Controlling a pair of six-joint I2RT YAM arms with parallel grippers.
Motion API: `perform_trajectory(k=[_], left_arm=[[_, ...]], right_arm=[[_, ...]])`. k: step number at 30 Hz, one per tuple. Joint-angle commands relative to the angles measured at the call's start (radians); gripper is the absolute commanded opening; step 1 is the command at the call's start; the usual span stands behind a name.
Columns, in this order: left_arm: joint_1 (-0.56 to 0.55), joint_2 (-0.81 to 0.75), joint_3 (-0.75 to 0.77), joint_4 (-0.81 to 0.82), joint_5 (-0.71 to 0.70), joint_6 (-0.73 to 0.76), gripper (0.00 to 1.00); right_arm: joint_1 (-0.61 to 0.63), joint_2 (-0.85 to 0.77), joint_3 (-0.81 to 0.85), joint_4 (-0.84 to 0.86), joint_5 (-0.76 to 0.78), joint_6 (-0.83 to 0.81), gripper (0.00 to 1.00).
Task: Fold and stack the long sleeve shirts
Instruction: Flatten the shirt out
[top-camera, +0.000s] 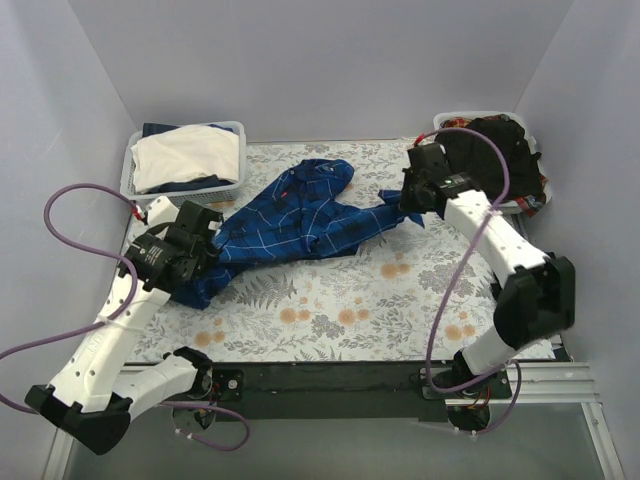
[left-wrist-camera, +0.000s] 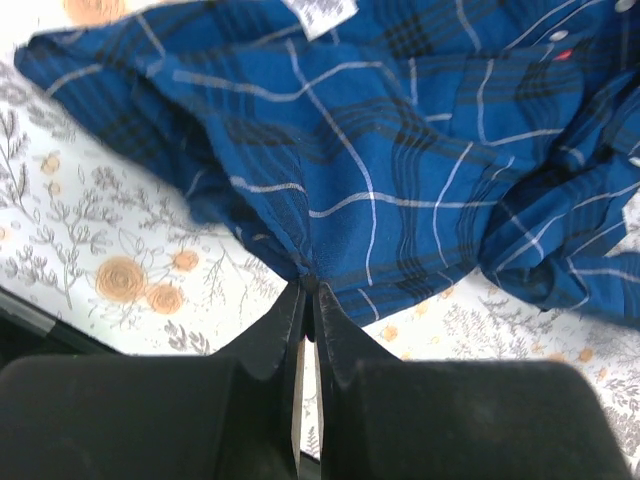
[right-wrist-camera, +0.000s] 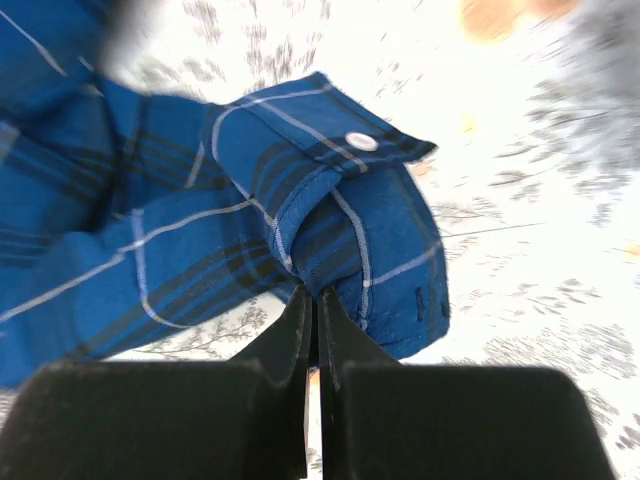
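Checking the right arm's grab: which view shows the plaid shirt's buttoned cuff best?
The right wrist view: the cuff is close up, white button visible, the shut right end effector pinching its lower edge. The top external view shows only a sleeve end beside that end effector; the left wrist view, only the shirt body.

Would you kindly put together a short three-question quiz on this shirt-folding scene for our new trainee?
1. True or false: the left gripper and the right gripper are each shut on the blue plaid shirt.
2. Which part of it does the right gripper pinch? A) the collar B) the buttoned cuff C) the white label
3. What lies on top in the far-left basket?
Key: 1 true; 2 B; 3 a cream-white cloth.
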Motion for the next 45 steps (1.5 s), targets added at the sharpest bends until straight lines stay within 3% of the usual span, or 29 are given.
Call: perform_trajectory(k=[1,8,15,21,28,34,38,45], left_arm=[[0.004,0.022,0.097,0.063,-0.096,0.084,0.00],[0.004,0.068,0.172,0.268,-0.127,0.285,0.00],[0.004,0.154,0.276,0.515,-0.051,0.502,0.00],[0.004,0.255,0.390,0.622,0.033,0.607,0.00],[0.004,0.303,0.508,0.699,0.143,0.699,0.00],[0.004,0.208,0.467,0.776,0.203,0.758,0.00],[0.004,0.121,0.386,0.736,0.082,0.747,0.00],[0.006,-0.011,0.195,0.620,-0.106,0.710,0.00]], right_arm=[[-0.020,-0.184,-0.007,-0.006,0.117,0.022,0.01],[-0.018,-0.351,0.135,0.078,0.164,-0.027,0.01],[-0.018,-0.466,0.263,0.169,0.143,-0.139,0.01],[-0.018,-0.594,0.360,0.259,0.140,-0.284,0.01],[-0.018,-0.715,0.455,0.488,0.036,-0.403,0.01],[-0.018,-0.749,0.513,0.595,-0.080,-0.386,0.01],[-0.018,-0.682,0.519,0.600,-0.130,-0.342,0.01],[-0.018,-0.557,0.352,0.621,-0.201,-0.198,0.01]])
